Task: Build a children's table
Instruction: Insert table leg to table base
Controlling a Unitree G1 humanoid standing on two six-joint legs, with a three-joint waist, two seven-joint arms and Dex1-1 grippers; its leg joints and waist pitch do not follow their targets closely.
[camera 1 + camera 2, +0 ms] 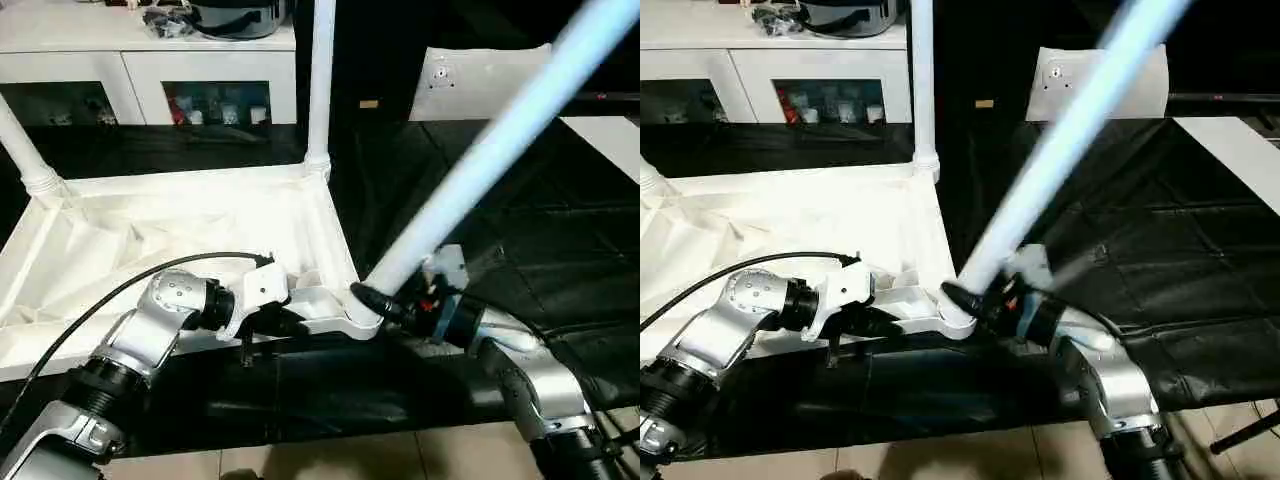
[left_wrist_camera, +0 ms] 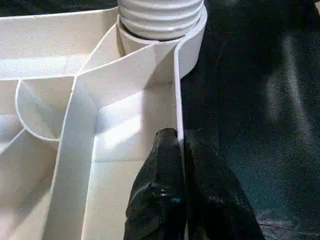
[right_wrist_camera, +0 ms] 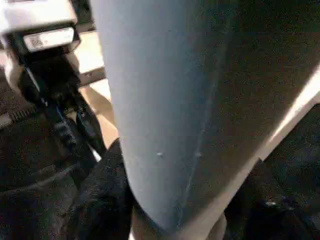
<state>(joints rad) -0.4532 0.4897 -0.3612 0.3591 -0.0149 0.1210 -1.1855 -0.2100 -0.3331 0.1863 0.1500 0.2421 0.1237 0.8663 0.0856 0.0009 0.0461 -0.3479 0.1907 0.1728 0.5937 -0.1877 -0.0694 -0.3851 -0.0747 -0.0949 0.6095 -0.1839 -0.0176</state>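
Leg is slanting up and away from the near corner socket as your right gripper is clamping its base, while your left gripper is pinching the upturned tabletop's rim beside it.

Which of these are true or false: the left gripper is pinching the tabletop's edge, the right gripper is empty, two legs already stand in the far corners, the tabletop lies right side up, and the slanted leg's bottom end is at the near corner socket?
1. The left gripper is pinched on the tabletop's edge wall. True.
2. The right gripper is empty. False: it is closed around the slanted leg near its bottom end.
3. Two legs already stand in far corners. True: one upright leg at the far right corner, another leg at the far left.
4. The tabletop lies right side up. False: its ribbed underside faces up.
5. The slanted leg's bottom end is at the near corner socket. True.
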